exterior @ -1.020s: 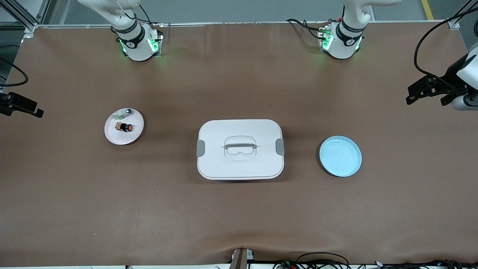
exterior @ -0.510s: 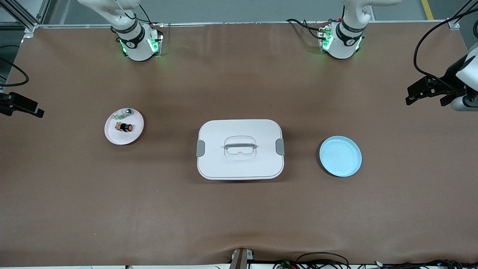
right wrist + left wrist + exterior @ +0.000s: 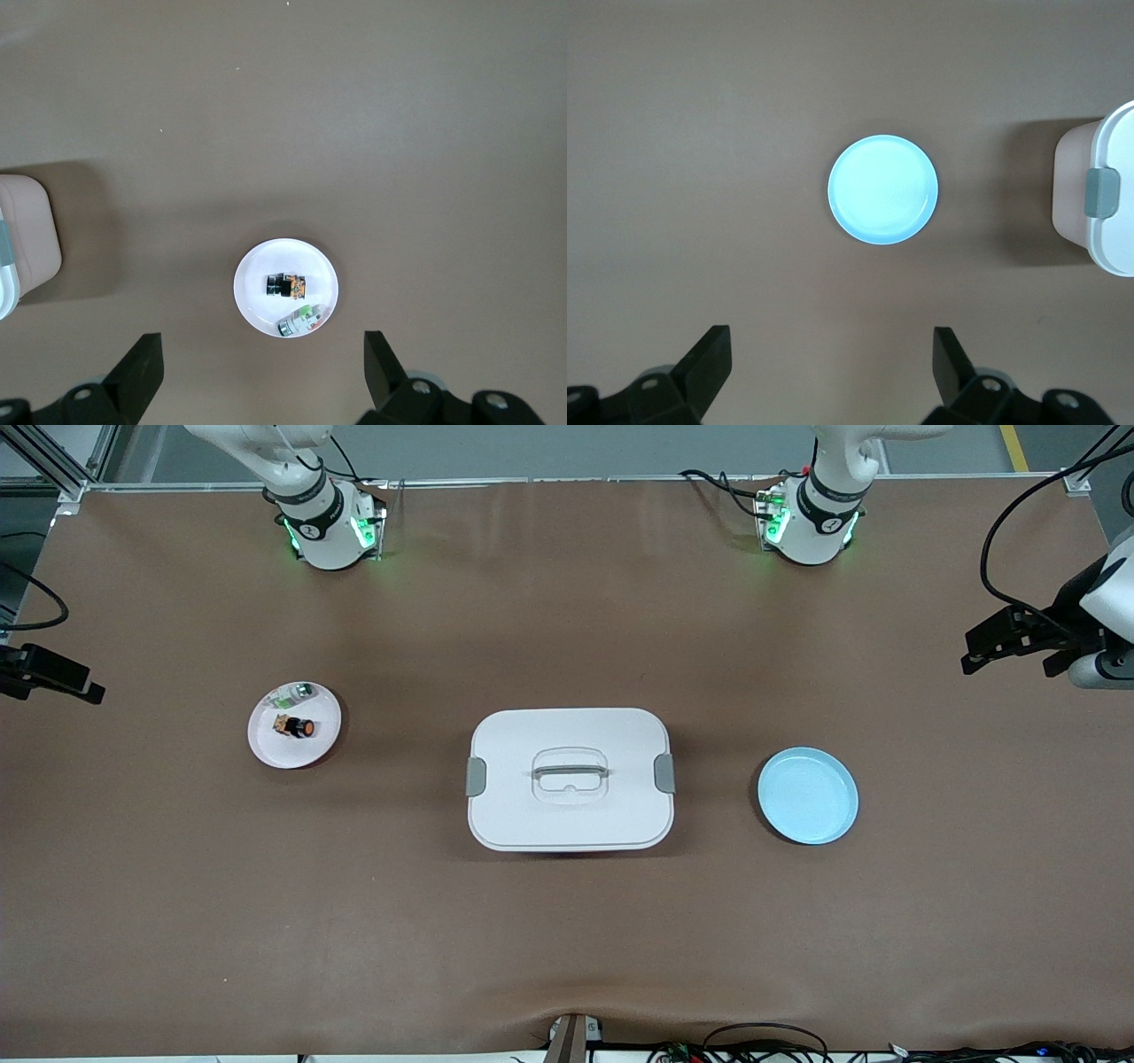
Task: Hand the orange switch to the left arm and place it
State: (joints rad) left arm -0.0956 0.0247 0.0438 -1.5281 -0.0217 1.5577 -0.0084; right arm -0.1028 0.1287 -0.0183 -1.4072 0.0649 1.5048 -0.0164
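Starting out — nothing grasped yet. We see the orange switch (image 3: 301, 727) on the pink plate (image 3: 266, 748), toward the right arm's end from the box (image 3: 570, 815). Right tool (image 3: 257, 354) high over that plate, fingers spread, empty; left tool (image 3: 833, 354) over the blue plate (image 3: 882, 189), spread too. Next, we judge: right tool descends onto the switch.

Left gripper (image 3: 1019, 640), up at the left arm's end of the table and well apart from the blue plate (image 3: 807, 794): stayed put in the front view over the last second. No change that I can make out.
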